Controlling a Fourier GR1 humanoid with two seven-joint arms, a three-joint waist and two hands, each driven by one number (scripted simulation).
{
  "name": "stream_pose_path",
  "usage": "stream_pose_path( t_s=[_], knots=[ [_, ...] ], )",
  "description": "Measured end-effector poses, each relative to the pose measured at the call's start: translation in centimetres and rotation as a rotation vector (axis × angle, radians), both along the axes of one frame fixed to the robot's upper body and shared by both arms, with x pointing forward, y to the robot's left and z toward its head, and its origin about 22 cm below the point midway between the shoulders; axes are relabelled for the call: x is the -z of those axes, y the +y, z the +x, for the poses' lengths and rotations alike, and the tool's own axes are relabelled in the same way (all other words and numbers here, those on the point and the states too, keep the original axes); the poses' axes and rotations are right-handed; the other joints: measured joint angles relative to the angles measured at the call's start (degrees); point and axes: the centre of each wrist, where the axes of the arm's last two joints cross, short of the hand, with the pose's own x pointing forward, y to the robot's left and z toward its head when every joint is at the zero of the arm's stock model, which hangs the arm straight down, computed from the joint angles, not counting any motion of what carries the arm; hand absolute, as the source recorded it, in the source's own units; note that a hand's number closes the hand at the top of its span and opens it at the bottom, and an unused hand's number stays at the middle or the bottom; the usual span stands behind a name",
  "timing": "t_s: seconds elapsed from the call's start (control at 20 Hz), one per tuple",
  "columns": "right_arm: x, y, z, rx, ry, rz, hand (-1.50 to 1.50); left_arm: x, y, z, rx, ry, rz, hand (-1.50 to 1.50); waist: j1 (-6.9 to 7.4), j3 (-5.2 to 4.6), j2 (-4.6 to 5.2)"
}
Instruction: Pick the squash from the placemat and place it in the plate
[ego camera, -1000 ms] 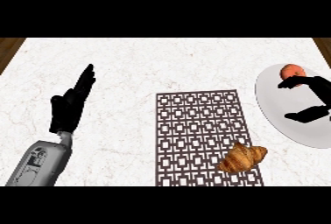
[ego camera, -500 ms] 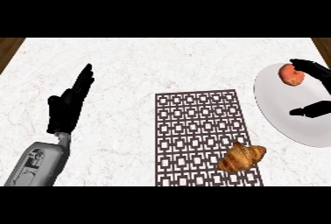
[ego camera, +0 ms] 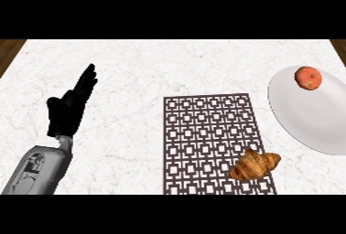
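Note:
The squash [ego camera: 308, 77], small, round and orange-red, lies on the white plate [ego camera: 310, 123] near the plate's far rim, at the right of the counter. Nothing touches it. The brown lattice placemat [ego camera: 213, 137] lies in the middle of the counter. My left hand [ego camera: 71, 104] stands at the left, open with straight fingers pointing away, holding nothing. My right hand does not show anywhere in the view.
A golden croissant [ego camera: 254, 165] rests on the placemat's near right corner, partly over its edge. The white marble counter [ego camera: 148, 68] spreads around the mat. Strips of wooden floor show at the far left and right corners.
My right hand, over the plate beside the squash in both earlier frames, has pulled out of view to the right. The squash stays on the plate. The left hand has drifted slightly to the left.

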Motion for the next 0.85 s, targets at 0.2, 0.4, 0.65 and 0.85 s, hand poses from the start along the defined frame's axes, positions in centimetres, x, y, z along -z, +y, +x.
stream_pose_path(
  t_s=[0.2, 0.4, 0.65, 0.85],
  knots=[
    [-1.4, -2.6, -2.5, 0.058, 0.013, 0.008, -1.5, 0.2, -0.7, 0.0, 0.005, -0.004, -0.003, 0.0, 0.31, 0.15, 0.3],
    [-2.7, -4.1, -3.9, 0.082, 0.028, -0.005, -1.5, 0.1, -1.2, 0.3, 0.013, -0.01, -0.004, 0.0, 0.48, 0.26, 0.5],
    [-3.1, -5.2, -5.4, 0.106, 0.032, -0.021, -1.5, 0.0, -1.1, 0.4, 0.013, -0.012, -0.007, 0.0, 0.7, 0.44, 0.63],
    [-3.1, -5.6, -6.1, 0.121, 0.037, -0.017, -1.5, 0.0, -1.0, 0.2, 0.013, -0.015, -0.01, 0.0, 1.04, 0.52, 0.7]
  ],
)
